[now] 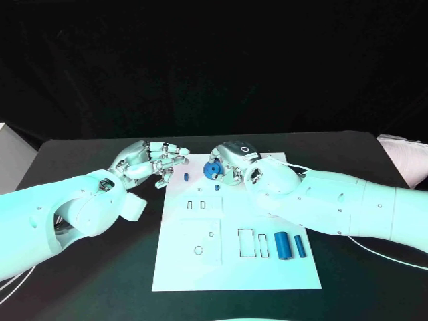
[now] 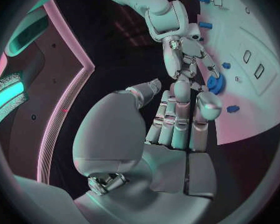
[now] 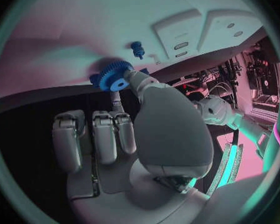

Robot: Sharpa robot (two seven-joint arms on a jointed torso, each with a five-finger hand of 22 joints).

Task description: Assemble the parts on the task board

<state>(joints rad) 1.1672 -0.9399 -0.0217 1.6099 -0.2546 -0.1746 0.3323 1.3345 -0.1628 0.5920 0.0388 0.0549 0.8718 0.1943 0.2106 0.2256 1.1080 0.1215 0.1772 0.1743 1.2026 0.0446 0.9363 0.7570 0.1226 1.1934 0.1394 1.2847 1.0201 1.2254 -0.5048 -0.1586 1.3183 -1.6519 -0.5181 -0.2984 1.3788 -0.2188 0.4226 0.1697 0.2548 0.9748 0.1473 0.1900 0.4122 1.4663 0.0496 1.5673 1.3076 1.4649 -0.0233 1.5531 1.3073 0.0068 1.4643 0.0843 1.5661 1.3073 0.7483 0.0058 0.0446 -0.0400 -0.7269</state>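
Two hands work the board's twelve o'clock edge. We see the right hand (image 1: 245,167) pinching a blue gear (image 1: 212,169) just over the task board (image 1: 235,267), probably to seat it there; a small blue peg (image 1: 186,177) stands at its nine o'clock. Our left hand (image 1: 146,162) hovers off the board's corner, fingers held together, gripping nothing. Two blue cylinders (image 1: 289,245) wait at five o'clock.

Blue gear (image 1: 212,169), white task board (image 1: 233,267)
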